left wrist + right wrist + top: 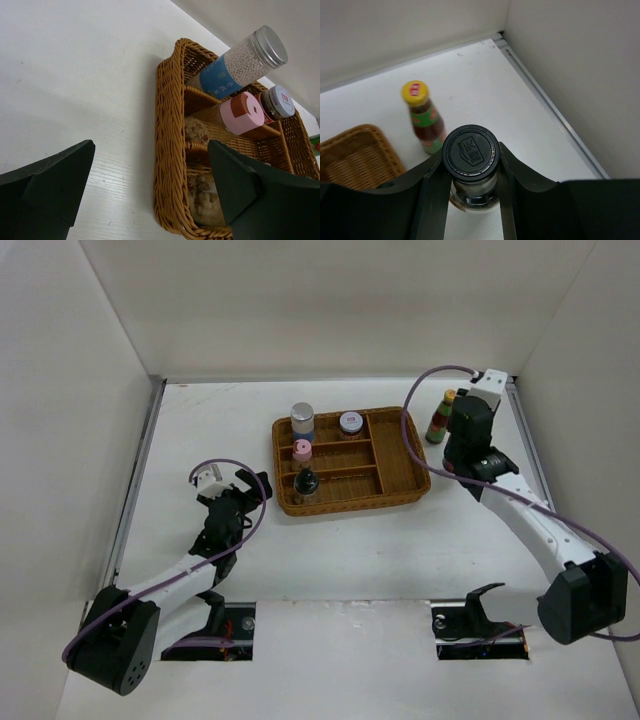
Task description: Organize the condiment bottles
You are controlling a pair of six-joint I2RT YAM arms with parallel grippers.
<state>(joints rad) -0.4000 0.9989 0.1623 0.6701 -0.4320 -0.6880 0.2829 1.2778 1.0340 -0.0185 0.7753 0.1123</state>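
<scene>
Fingers (431, 192) of the right claw (471, 157), seen from the right wrist, closed snugly on either side of the tall clear black-capped bottle (470, 150), just under its cap, bottle upright. Beyond that claw and a little to its left, on the white surface (485, 80), the yellow-capped green bottle (423, 120), upright and apart from the gripped one. Left of the claw, a corner of the brown wicker tray (355, 155).

From the left wrist: left claw (150, 150) spread wide, nothing between its fingers but bare surface and the tray's nearest wall. Ahead and to the right of it, inside the tray, the silver-capped bottle with blue label (240, 62) in the farthest compartment, the pink-capped bottle (241, 112) in the next one nearer, the short white-lidded jar (277, 100) farther right. Behind the right finger, a brownish body, probably the black-capped dark bottle (305, 483); cap hidden.

From above: left claw near the tray's near left corner, not touching. Silver-capped, pink-capped and black-capped dark bottles in a row down the tray's left end, one per compartment, white-lidded jar in a far compartment beside the silver-capped one. Right claw tucked under its wrist off the tray's right end, yellow-capped bottle just beyond it and to its left.
</scene>
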